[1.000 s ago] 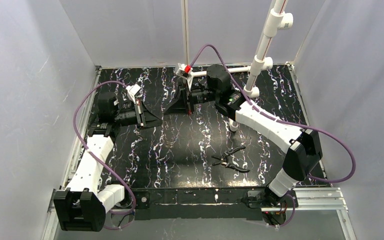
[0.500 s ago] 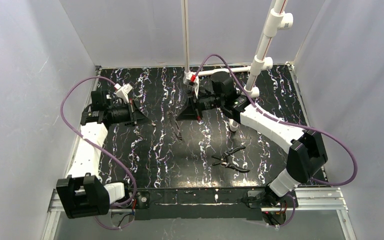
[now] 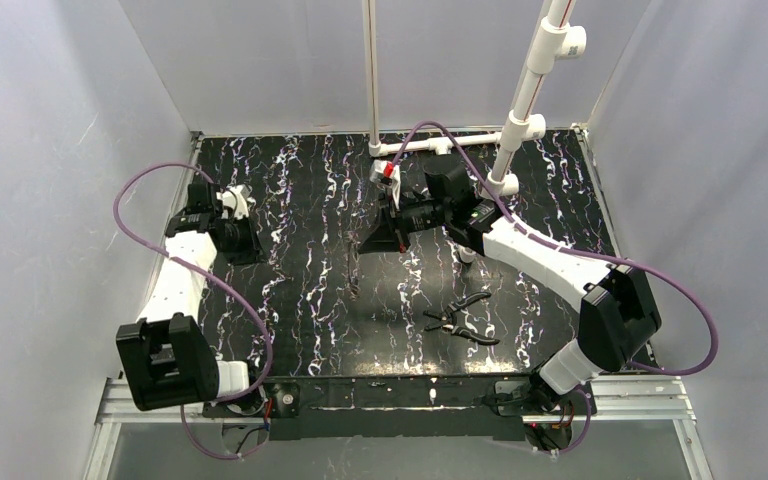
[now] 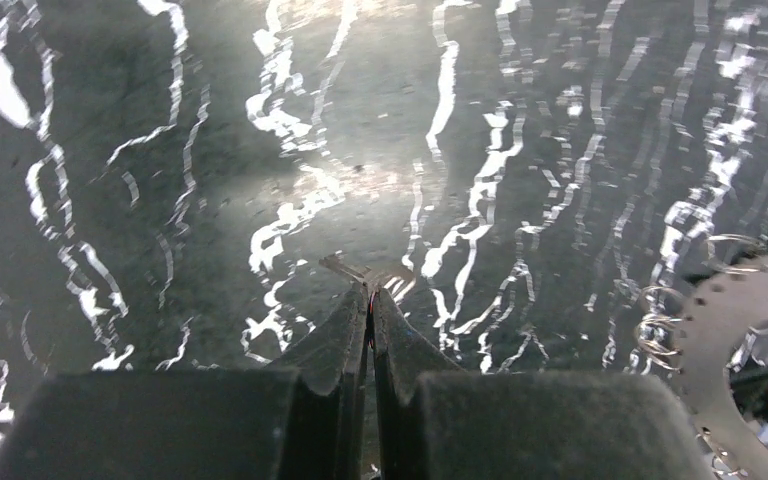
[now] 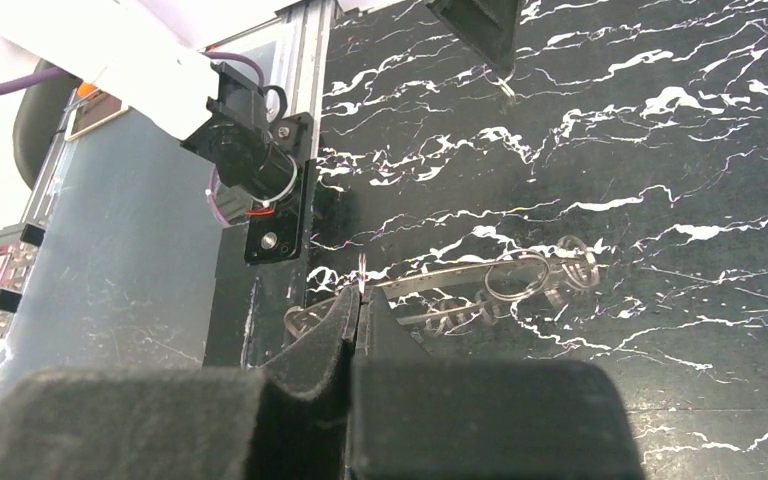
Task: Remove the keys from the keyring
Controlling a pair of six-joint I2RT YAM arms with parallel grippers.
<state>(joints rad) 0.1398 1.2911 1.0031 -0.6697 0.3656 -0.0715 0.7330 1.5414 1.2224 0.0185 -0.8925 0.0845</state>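
The keyring [image 5: 430,280], a silvery band with punched holes and small wire rings threaded on it, hangs from my right gripper's tips above the black marbled table. That gripper is shut and a thin sliver shows at its tips. From above, the keyring [image 3: 352,268] is a faint glint left of the right gripper [image 3: 368,247]. My left gripper [image 3: 252,250] is far to the left. In its wrist view the left gripper [image 4: 370,296] is shut, a small key-like metal piece [image 4: 345,267] pokes from its tips, and the keyring's toothed rim [image 4: 730,330] is at the right edge.
Black-handled pliers [image 3: 460,322] lie at the front right. A white pipe frame [image 3: 520,110] and a thin upright rod [image 3: 370,70] stand at the back. Grey walls enclose three sides. A metal rail [image 3: 620,395] runs along the near edge.
The grippers were tip to tip at the back centre. My left arm has pulled away to the left. The right gripper came forward and down, and the keyring now shows hanging from it.
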